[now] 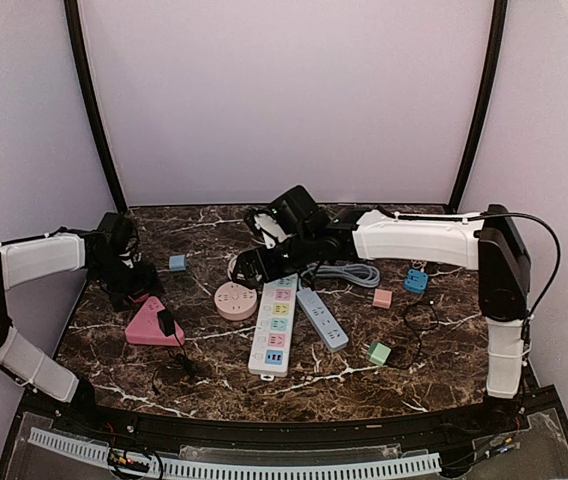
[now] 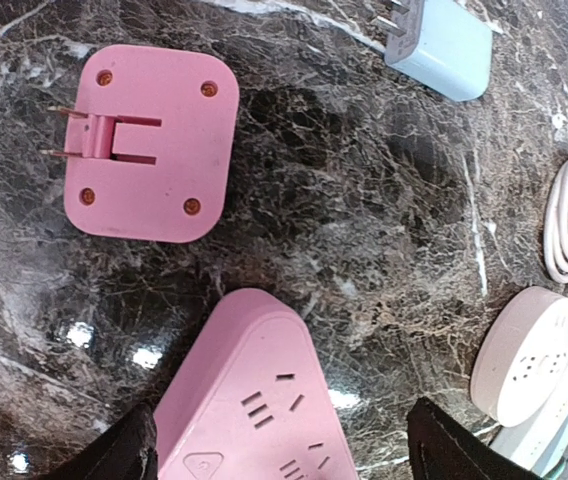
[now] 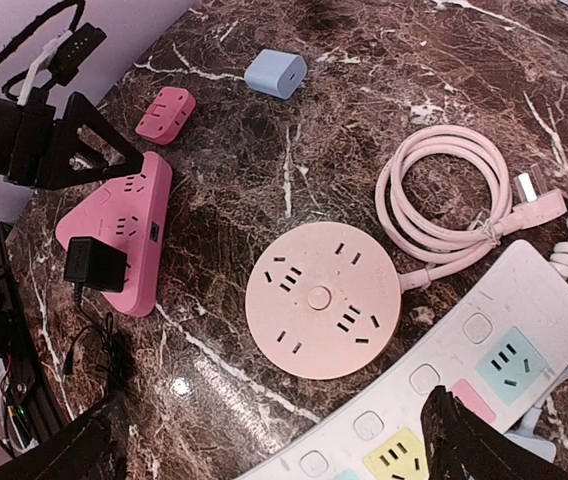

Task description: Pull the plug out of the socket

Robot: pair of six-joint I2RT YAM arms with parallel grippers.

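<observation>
Your left gripper [image 2: 282, 455] was spread wide and held nothing, its fingers [image 2: 114, 450] on either side of one end of the pink triangular socket [image 2: 254, 400]. The black plug [image 3: 94, 264] sat in that socket's opposite end, apart from the fingers. Your right gripper [image 3: 279, 450] hung open and empty over the round socket [image 3: 322, 298].

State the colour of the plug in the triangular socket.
Black; the boxy black plug on the pink triangular socket shows best from the right wrist.
</observation>
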